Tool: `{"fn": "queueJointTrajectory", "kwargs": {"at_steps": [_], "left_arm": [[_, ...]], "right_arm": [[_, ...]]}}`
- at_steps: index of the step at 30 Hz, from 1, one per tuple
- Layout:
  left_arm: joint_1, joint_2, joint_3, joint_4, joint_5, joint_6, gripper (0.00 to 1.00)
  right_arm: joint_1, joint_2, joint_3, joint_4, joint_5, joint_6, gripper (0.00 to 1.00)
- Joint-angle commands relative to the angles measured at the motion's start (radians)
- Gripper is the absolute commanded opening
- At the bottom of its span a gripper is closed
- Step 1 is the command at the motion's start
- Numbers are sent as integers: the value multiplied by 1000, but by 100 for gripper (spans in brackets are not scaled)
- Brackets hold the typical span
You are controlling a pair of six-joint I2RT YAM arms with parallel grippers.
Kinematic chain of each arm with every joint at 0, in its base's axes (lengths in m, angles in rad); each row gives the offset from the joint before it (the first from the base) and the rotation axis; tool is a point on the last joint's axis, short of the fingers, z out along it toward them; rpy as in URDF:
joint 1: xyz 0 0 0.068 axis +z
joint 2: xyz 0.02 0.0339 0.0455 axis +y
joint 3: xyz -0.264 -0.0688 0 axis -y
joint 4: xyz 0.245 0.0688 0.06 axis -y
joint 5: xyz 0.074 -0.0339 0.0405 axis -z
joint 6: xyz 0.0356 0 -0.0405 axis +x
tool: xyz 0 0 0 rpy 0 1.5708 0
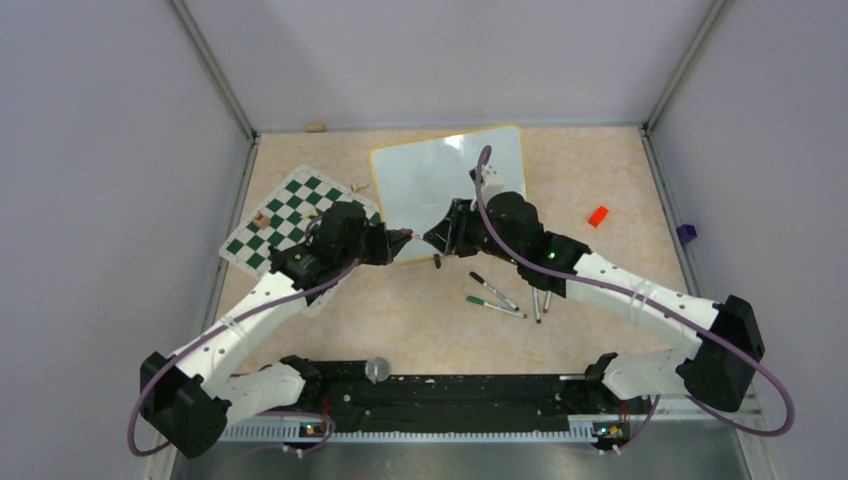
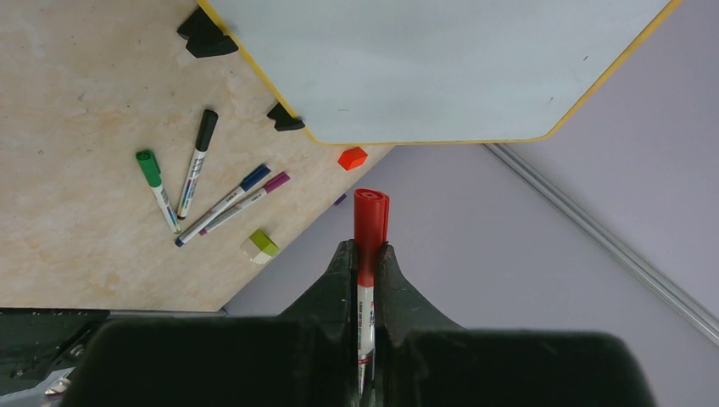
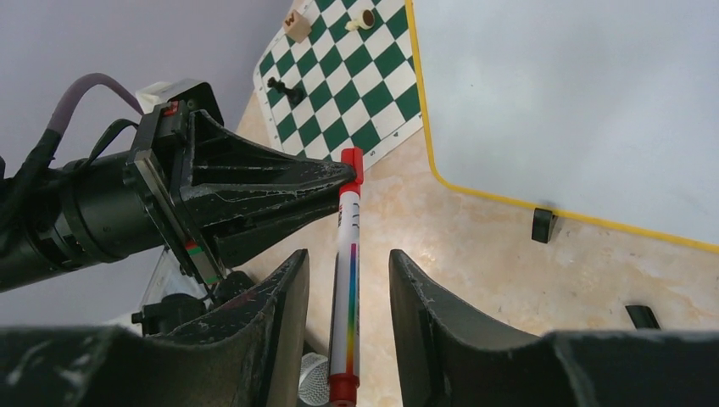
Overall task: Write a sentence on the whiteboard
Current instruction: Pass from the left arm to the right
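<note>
The whiteboard (image 1: 450, 180), glossy white with a thin yellow frame, lies at the back of the table. Its two black clips (image 2: 203, 38) are on the near edge. My left gripper (image 1: 400, 240) is shut on a red marker (image 2: 370, 220), whose red cap sticks out past the fingertips (image 2: 348, 263). My right gripper (image 1: 432, 240) faces it just in front of the board's near edge. In the right wrist view the marker's white, rainbow-striped barrel (image 3: 348, 271) runs between my right fingers (image 3: 292, 288), with a gap on each side. The right gripper (image 3: 348, 254) is open.
A green-and-white chess mat (image 1: 290, 215) with a few pieces lies left of the board. Several loose markers (image 1: 505, 295) lie on the table under my right arm. A small red block (image 1: 598, 215) and a green-and-white block (image 2: 260, 246) sit to the right.
</note>
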State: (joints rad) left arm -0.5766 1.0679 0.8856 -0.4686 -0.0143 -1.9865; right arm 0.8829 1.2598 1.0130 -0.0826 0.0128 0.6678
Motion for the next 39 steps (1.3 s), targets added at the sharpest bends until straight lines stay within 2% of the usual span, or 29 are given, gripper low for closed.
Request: {"fn": "queueJointTrajectory", "kwargs": {"at_steps": [1, 10, 16, 22, 25, 28, 30, 31, 36, 37, 39], "left_arm": [[0, 12, 41, 56, 10, 11, 0], [1, 6, 37, 54, 9, 18, 0], [1, 6, 42, 26, 10, 23, 0], [1, 5, 37, 23, 9, 20, 0], [0, 0, 35, 21, 9, 19, 0], [1, -4, 31, 16, 7, 18, 0], [1, -6, 28, 16, 9, 17, 0], [1, -6, 26, 16, 9, 17, 0], [3, -20, 9, 17, -5, 20, 0], [4, -26, 2, 19, -8, 21, 2], [5, -33, -5, 16, -12, 29, 15]], "right_arm": [[23, 23, 64, 3, 1, 19, 38], [24, 65, 86, -21, -9, 32, 25], [24, 66, 91, -17, -10, 31, 29], [24, 73, 91, -14, -9, 34, 28], [25, 72, 92, -13, -9, 33, 21], [25, 71, 93, -12, -8, 35, 20], [24, 71, 93, -11, -8, 33, 11], [24, 72, 94, -11, -8, 33, 2], [24, 58, 92, -18, -8, 32, 0], [25, 52, 90, -18, -10, 33, 0], [24, 39, 81, -20, -9, 33, 0]]}}
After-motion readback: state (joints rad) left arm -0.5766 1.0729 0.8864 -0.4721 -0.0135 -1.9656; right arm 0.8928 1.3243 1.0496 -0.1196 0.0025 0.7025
